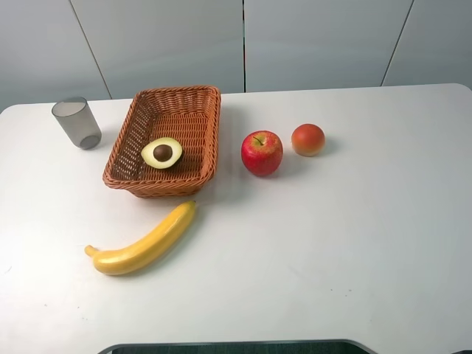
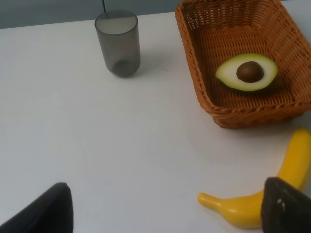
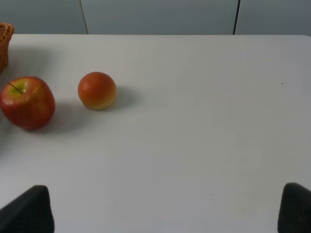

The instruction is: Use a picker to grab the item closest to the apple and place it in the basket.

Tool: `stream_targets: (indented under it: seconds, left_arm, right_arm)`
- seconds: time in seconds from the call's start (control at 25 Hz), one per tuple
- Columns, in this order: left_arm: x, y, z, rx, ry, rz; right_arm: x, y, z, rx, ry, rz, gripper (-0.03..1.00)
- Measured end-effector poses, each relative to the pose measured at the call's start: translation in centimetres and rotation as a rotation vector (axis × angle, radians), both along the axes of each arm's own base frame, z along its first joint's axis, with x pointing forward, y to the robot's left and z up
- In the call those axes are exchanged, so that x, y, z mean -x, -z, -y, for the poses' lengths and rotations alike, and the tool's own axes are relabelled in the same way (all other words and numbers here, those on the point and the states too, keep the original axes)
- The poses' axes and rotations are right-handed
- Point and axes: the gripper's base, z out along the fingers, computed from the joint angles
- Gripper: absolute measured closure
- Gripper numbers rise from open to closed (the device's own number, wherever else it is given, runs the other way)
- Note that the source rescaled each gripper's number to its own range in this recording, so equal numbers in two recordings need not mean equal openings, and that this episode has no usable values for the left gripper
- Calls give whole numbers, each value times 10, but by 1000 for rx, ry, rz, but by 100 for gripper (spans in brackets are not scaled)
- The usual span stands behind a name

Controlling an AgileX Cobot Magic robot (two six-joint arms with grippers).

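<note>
Exterior high view: white table (image 1: 354, 243), orange-brown woven wicker basket (image 1: 193, 99) with the halved green avocado (image 1: 161, 153) inside, cut face up. Glossy red apple (image 1: 262, 153) just right of the basket. Left end effector (image 2: 165, 213) and right end effector (image 3: 165, 213) both spread, holding nothing.

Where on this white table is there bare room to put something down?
The whole right side past the small orange-red round fruit is bare, and so is the front right of the long yellow banana. It is crowded around the woven wicker basket, between the grey translucent cup and the glossy red apple.
</note>
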Motion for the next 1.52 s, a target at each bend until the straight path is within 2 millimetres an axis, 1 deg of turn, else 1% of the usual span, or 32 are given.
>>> stream_targets:
  seconds: [1.52]
  left_arm:
    - [0, 0, 0, -2, 1, 0]
  right_arm:
    - [0, 0, 0, 2, -1, 0, -3]
